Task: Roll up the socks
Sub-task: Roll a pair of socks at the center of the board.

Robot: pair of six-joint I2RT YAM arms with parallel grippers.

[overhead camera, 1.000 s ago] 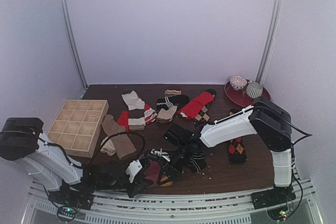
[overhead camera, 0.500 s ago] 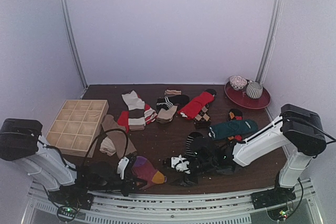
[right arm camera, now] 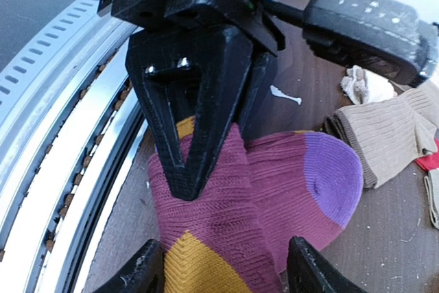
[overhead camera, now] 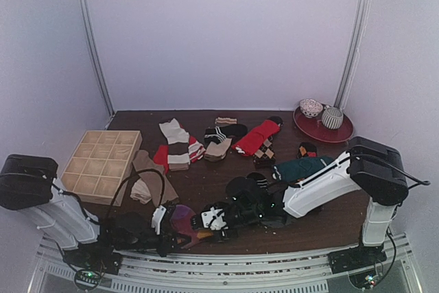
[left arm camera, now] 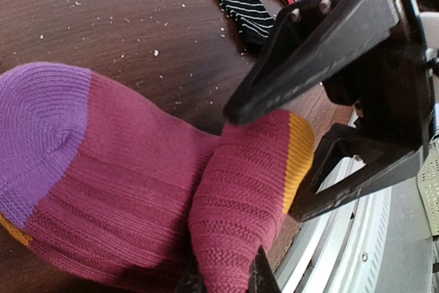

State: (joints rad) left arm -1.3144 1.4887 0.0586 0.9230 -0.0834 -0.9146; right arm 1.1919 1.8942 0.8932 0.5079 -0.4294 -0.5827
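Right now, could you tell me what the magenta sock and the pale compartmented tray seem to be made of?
The magenta-and-purple sock looks like knitted, matte fabric: ribbed stitches show. The pale compartmented tray is probably unfinished wood; grain unclear.

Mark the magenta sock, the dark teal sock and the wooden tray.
magenta sock (left arm camera: 137, 183), left wrist view, on its ribbed middle.
dark teal sock (overhead camera: 305, 167), top external view, on its middle.
wooden tray (overhead camera: 92, 193), top external view, on its near wall.
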